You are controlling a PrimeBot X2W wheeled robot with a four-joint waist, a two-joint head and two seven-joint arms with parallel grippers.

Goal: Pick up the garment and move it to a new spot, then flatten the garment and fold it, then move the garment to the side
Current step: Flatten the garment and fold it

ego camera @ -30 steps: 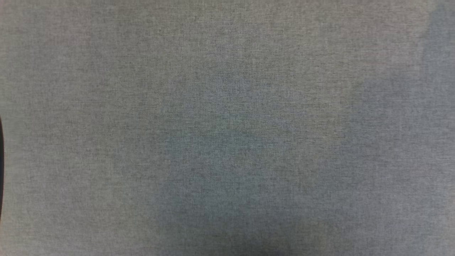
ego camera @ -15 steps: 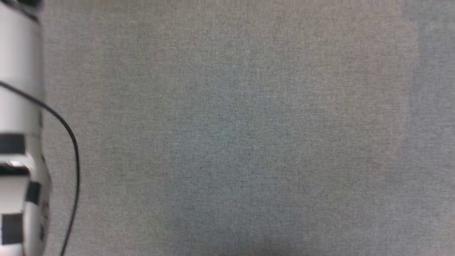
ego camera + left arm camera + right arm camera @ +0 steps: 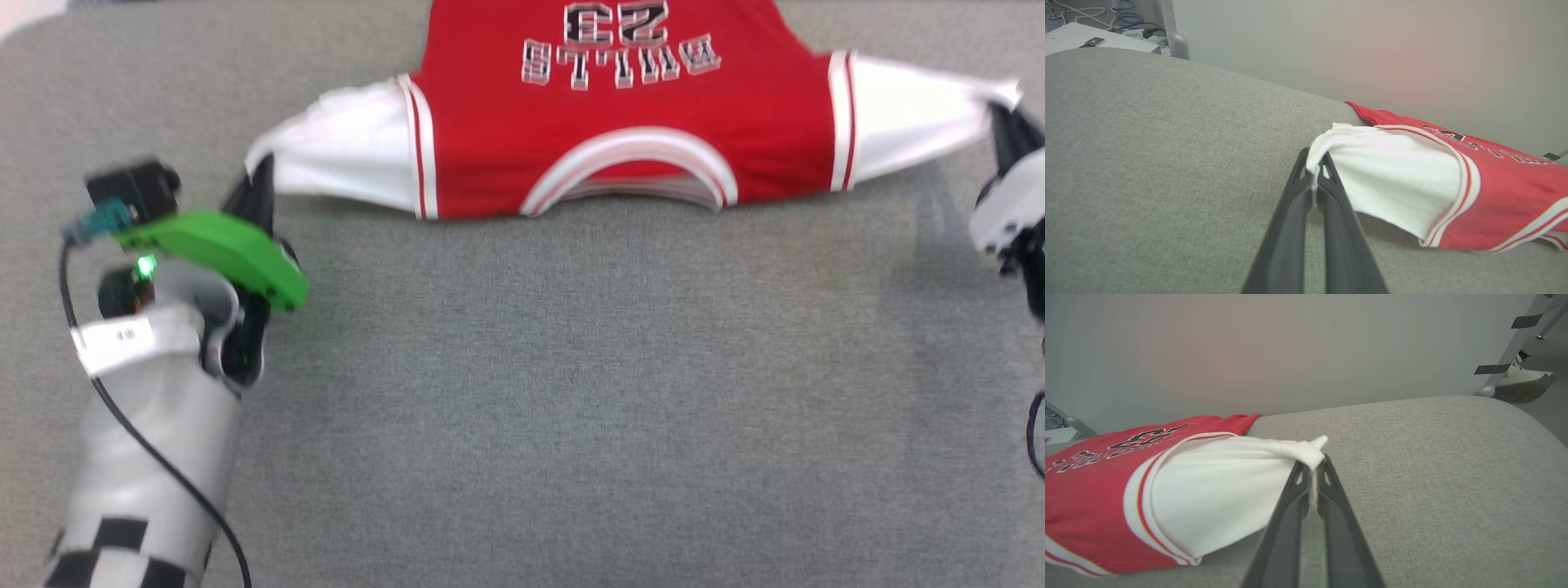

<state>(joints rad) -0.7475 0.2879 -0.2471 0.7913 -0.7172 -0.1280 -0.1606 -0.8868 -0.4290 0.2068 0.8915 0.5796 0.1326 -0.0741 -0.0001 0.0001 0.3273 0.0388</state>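
The grey fabric surface (image 3: 522, 392) is carrying the garment (image 3: 620, 139), which is lying spread along its far edge, numbers up and collar facing the near edge, while the left hand (image 3: 263, 175) is pinching shut on one white sleeve tip and the right hand (image 3: 1000, 122) is pinching the other.
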